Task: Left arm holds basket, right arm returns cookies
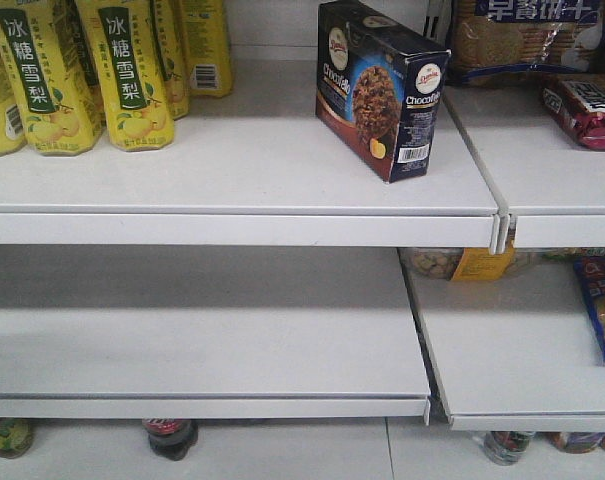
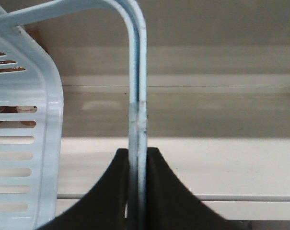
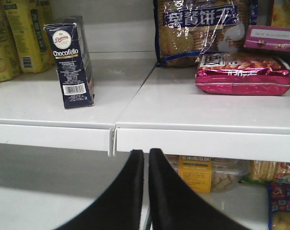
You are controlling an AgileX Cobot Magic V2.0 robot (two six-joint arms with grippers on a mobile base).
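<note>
The navy cookie box (image 1: 379,88) stands upright on the upper white shelf (image 1: 232,165), near its right end; it also shows in the right wrist view (image 3: 70,62) at upper left. My right gripper (image 3: 146,153) is shut and empty, in front of and below the shelf edge, well apart from the box. My left gripper (image 2: 138,152) is shut on the pale blue hoop handle (image 2: 137,72) of the light blue basket (image 2: 25,139), whose slotted side hangs at the left. Neither arm shows in the front view.
Yellow drink bottles (image 1: 77,70) stand at the shelf's left. Biscuit bags (image 3: 202,28) and a red-wrapped pack (image 3: 243,74) lie on the right shelf section. A lower white shelf (image 1: 202,330) runs beneath; bottles (image 1: 169,436) stand below it.
</note>
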